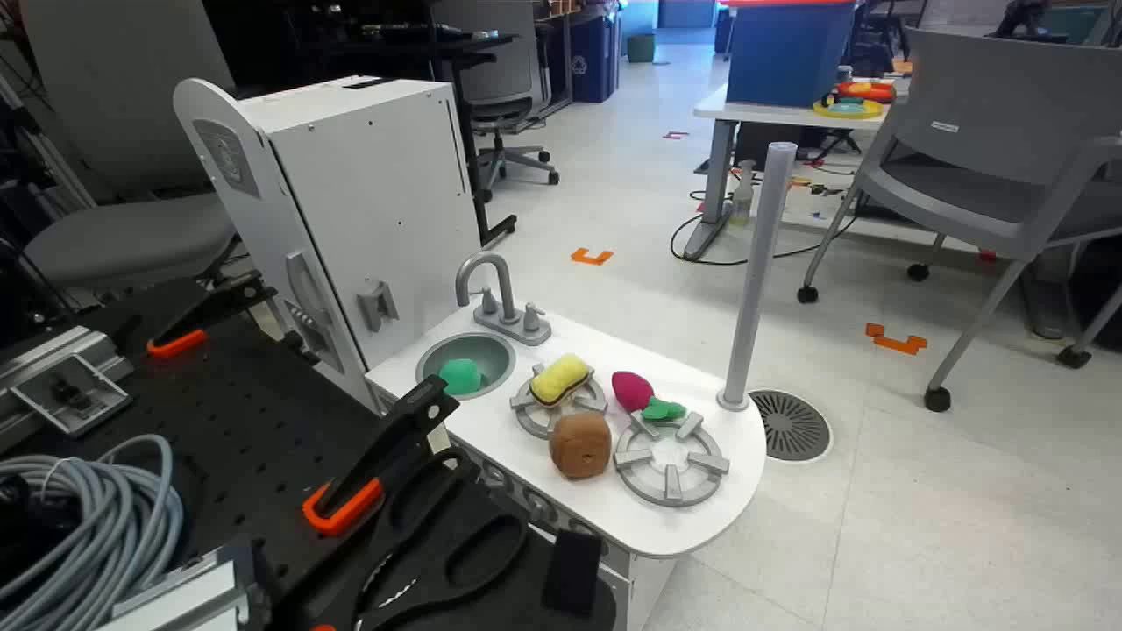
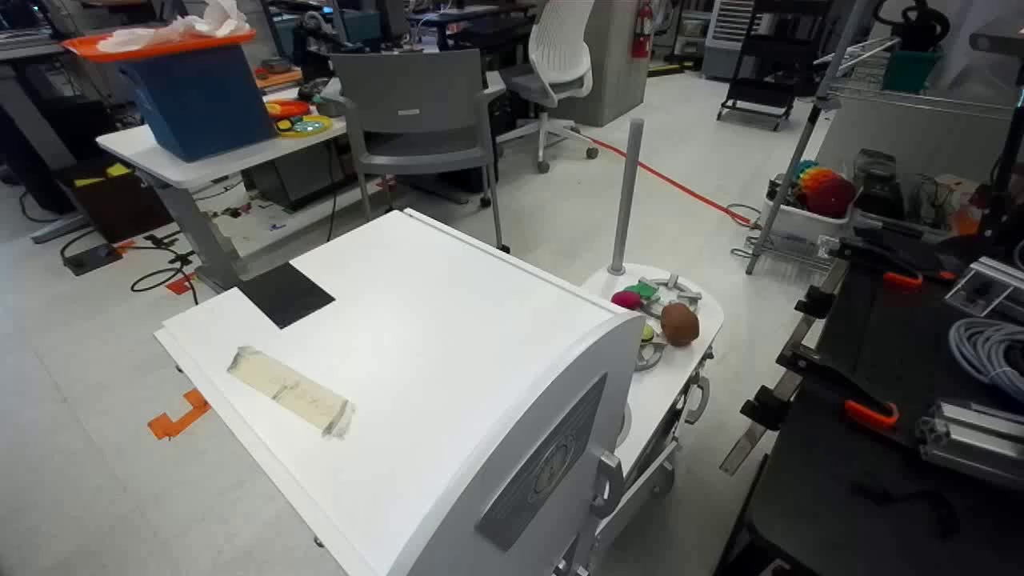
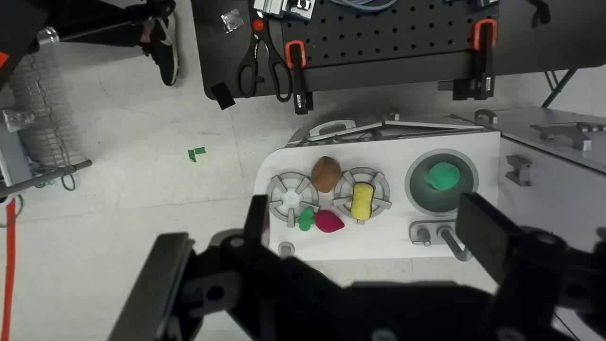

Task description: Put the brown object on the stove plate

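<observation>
The brown object [image 1: 580,445] is a rounded lump on the white toy counter; it also shows in an exterior view [image 2: 680,324] and in the wrist view [image 3: 325,174]. It sits between two spoked grey burner discs, at or very near their rims. The stove plate [image 1: 672,482] at the counter's rounded end is bare except for green leaves at its edge; it also shows in the wrist view [image 3: 290,218]. The other disc [image 3: 342,201] lies under a yellow piece [image 3: 362,201]. My gripper [image 3: 363,203] is open and empty, high above the counter, outside both exterior views.
A magenta piece with green leaves [image 3: 329,221] lies by the discs. A grey post [image 1: 761,272] rises at the counter's end. A sink [image 3: 441,208] holding a green piece, a faucet [image 1: 504,289] and a tall white cabinet [image 1: 377,202] stand opposite. A black table [image 3: 369,78] runs alongside.
</observation>
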